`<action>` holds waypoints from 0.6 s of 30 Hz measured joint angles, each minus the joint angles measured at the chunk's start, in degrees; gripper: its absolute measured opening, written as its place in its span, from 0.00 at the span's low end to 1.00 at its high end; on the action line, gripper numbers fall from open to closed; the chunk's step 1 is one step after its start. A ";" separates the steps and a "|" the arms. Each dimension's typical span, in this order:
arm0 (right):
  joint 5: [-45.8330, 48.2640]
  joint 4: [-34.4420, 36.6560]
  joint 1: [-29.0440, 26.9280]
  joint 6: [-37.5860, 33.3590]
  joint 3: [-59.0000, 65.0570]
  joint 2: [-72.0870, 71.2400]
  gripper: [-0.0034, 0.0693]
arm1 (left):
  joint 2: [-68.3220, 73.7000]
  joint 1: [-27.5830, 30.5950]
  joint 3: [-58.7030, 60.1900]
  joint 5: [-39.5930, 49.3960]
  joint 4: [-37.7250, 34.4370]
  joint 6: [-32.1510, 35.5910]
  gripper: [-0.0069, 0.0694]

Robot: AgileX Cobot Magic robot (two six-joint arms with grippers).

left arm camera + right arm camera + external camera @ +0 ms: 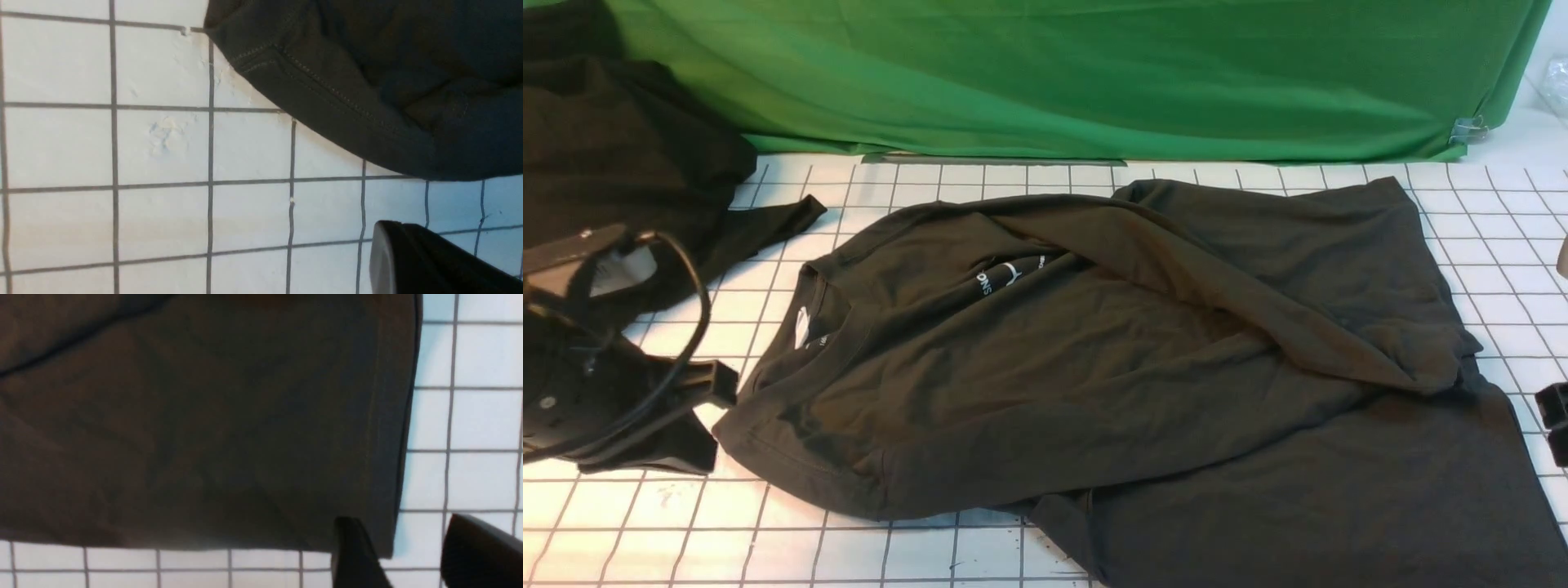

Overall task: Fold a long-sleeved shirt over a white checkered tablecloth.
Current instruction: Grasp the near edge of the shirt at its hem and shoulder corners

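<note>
The long-sleeved shirt point(1143, 359) lies spread and rumpled on the white checkered tablecloth point(980, 175), collar to the left, with part of its white logo showing in a fold. One sleeve is folded across the chest. My left gripper point(727, 385) hangs just left of the shirt's near shoulder, and in the left wrist view it point(392, 234) is shut with nothing in it. My right gripper point(404, 535) is open over the shirt's hem corner point(384, 522), and only its tip point(1553, 418) shows at the front view's right edge.
A second black cloth heap point(613, 147) without a logo lies at the back left, beside my left arm. A green cloth point(1078, 73) hangs along the back, held by a metal clip point(1468, 128) at the right.
</note>
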 joint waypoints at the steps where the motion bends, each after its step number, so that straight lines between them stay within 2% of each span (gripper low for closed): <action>1: -0.23 0.17 0.11 0.00 0.00 0.00 0.47 | 1.04 0.00 -0.06 -0.30 -0.29 -0.31 0.13; 6: -1.07 0.35 1.96 -0.15 0.00 0.00 0.48 | 7.17 0.00 -0.89 -4.80 1.85 -4.78 0.32; 7: -1.26 0.35 2.85 -0.22 0.00 0.06 0.48 | 9.21 0.00 -1.86 -6.40 2.83 -5.97 0.40; 12: -1.96 0.48 5.57 -0.24 0.00 0.12 0.48 | 16.04 0.00 -8.03 -7.70 3.69 -7.13 0.67; 15: -1.96 0.56 6.14 -0.42 0.00 0.12 0.48 | 19.86 0.00 -11.54 -5.68 3.74 -7.10 0.75; 18: -1.96 0.59 6.17 -0.64 0.00 0.12 0.48 | 22.86 0.00 -12.63 -4.26 3.74 -5.98 0.78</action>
